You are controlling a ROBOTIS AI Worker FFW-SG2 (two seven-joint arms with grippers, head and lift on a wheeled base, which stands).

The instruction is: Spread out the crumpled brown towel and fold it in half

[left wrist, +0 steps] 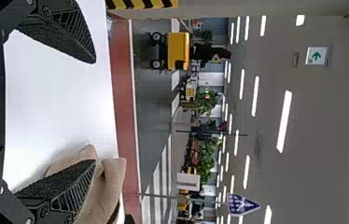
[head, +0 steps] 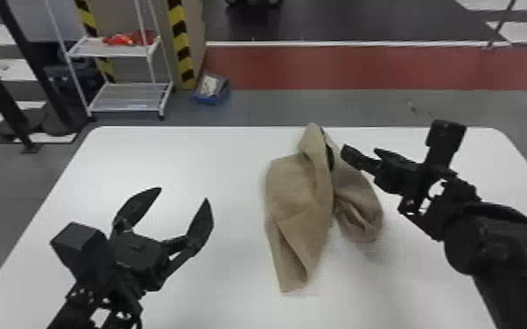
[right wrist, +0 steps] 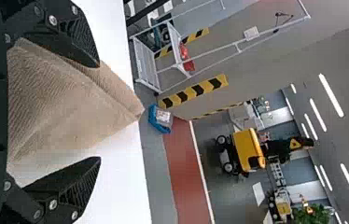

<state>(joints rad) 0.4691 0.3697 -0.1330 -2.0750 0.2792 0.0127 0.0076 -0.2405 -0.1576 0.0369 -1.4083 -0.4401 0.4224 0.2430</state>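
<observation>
"Any signs?"

"A green-arrow sign [left wrist: 317, 56]."

"And the brown towel [head: 297, 192]?"

"Crumpled on the table [head: 188, 153]. Left gripper [head: 184, 194] at its nine o'clock, spread wide, empty. Right gripper [head: 361, 154] at its two, fingers apart; whether they touch cloth, can't tell."

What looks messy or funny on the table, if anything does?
The brown towel does! It lies crumpled on the white table, right of the middle, with bunched, uneven folds instead of lying flat. A dark patch shows in its far fold, but I can't tell what it is. I see nothing spilled or broken.
</observation>
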